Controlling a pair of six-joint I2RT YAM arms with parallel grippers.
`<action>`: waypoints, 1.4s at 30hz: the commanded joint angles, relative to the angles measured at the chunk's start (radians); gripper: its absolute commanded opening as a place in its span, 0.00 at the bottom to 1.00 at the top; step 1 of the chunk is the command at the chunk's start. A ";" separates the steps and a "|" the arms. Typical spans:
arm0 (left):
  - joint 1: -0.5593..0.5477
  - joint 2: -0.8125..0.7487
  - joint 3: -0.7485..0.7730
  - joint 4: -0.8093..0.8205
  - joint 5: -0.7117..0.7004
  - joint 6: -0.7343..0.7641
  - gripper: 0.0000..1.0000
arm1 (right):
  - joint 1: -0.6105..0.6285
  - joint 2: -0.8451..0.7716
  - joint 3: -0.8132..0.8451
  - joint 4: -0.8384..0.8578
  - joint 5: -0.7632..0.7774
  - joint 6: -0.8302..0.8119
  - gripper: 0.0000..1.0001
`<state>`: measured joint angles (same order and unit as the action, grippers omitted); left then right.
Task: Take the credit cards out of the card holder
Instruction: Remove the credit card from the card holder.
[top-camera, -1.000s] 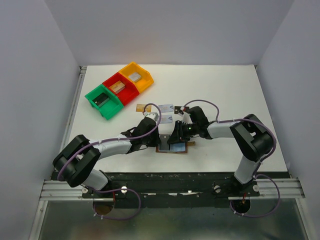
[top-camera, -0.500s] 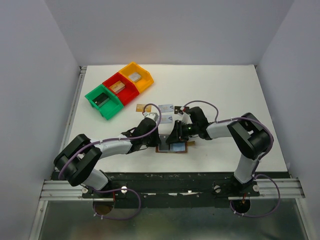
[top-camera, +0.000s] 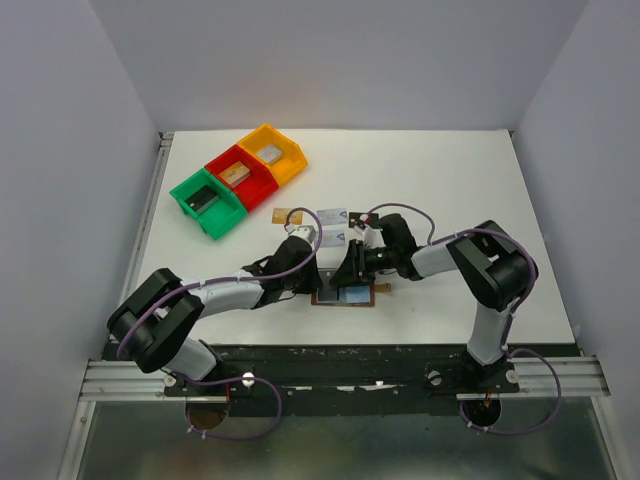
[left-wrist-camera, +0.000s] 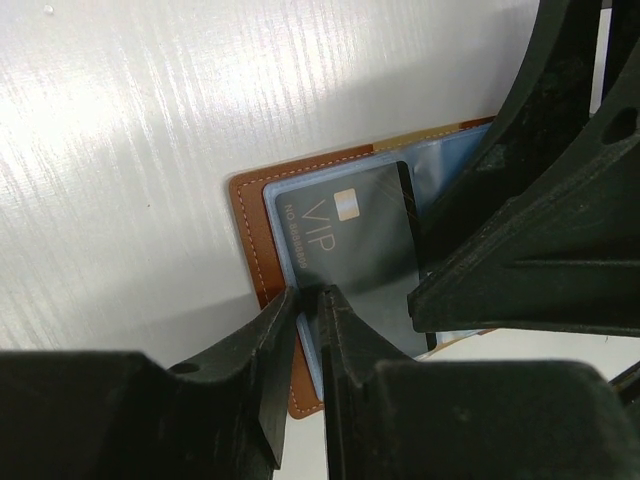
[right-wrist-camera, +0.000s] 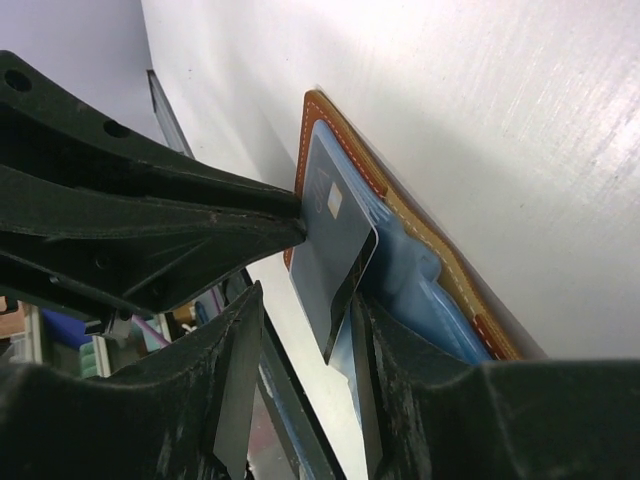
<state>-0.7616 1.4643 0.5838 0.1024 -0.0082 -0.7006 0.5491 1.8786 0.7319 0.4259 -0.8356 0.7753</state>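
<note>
The card holder (top-camera: 348, 296) lies open and flat on the table (top-camera: 450, 180), close to the near edge, between the 2 arms; its long axis runs left to right, roughly along that edge, with the snap tab (top-camera: 383, 288) pointing right and the light-blue inner faces up. The left gripper (left-wrist-camera: 308, 297) has its jaws drawn close together on the holder's brown stitched left edge, which runs through the narrow gap between them. A black card (left-wrist-camera: 360, 240) marked VIP sits on the blue face; in the right wrist view it is tilted, 1 end lifted off the holder. The right gripper (right-wrist-camera: 310, 300) stands about half open with that raised end between its fingers; I cannot tell whether they press on the card or only straddle it. 4 more cards lie flat just beyond the holder, long axes left to right: a gold-tan card (top-camera: 288, 215), a silvery card (top-camera: 332, 214) beside it, a black card, and a second silvery card (top-camera: 335, 238) nearer the grippers.
</note>
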 joint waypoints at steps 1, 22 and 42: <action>-0.007 0.013 -0.032 -0.009 0.008 -0.004 0.30 | 0.017 0.057 -0.011 0.088 -0.054 0.041 0.48; -0.007 -0.075 -0.033 -0.070 -0.064 -0.016 0.31 | 0.017 0.036 -0.006 0.027 -0.040 0.005 0.47; -0.007 -0.004 -0.047 0.008 -0.004 -0.025 0.19 | 0.058 0.076 0.040 0.059 -0.046 0.059 0.48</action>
<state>-0.7616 1.4345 0.5571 0.1043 -0.0410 -0.7155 0.5739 1.9156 0.7464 0.4698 -0.8768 0.8158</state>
